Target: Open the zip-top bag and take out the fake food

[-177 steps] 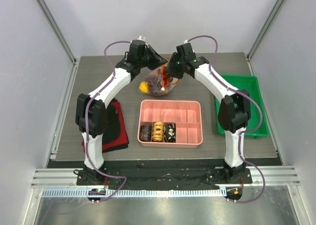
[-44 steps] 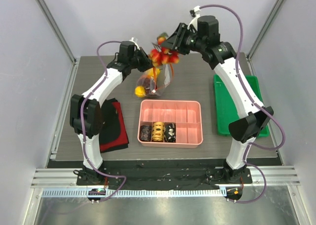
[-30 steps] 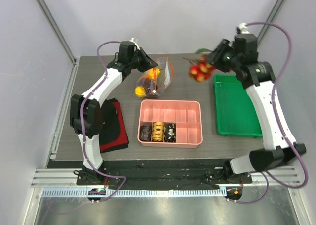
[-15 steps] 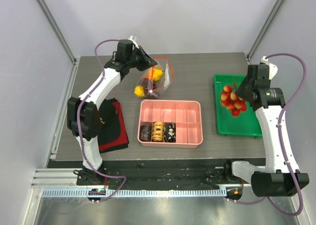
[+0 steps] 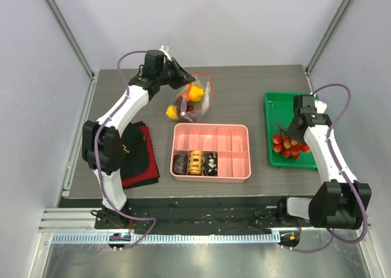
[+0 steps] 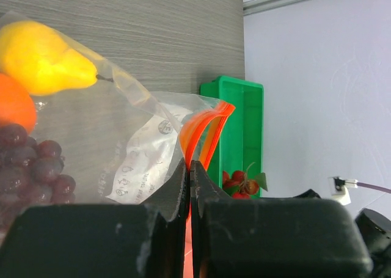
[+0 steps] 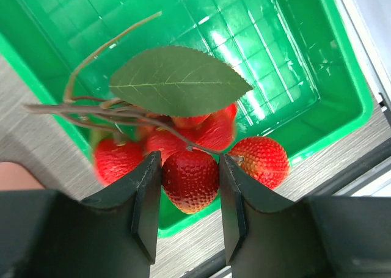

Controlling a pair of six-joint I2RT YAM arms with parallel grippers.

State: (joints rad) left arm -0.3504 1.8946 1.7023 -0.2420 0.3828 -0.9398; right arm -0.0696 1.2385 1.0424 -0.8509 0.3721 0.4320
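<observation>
The clear zip-top bag [image 5: 194, 101] with a red-orange zip strip [image 6: 204, 128] lies at the back of the table. It holds a yellow pear [image 6: 43, 61], an orange piece [image 6: 13, 107] and a purple grape bunch [image 6: 27, 165]. My left gripper [image 5: 190, 81] is shut on the bag's zip strip, as the left wrist view [image 6: 190, 168] shows. My right gripper [image 7: 189, 174] is shut on one fruit of a red berry bunch with a green leaf [image 7: 190, 177], holding it over the green tray [image 7: 263, 58]. The bunch also shows in the top view [image 5: 289, 145].
A pink divided tray [image 5: 235, 168] with three dark and gold patterned cylinders [image 5: 195, 163] stands in the middle. A red and black cloth [image 5: 139, 159] lies at the left. The green tray [image 5: 278, 104] sits at the right edge.
My right arm pulled the red berry bunch out of the bag, swung it right and lowered it over the green tray. My left gripper kept hold of the bag's mouth.
</observation>
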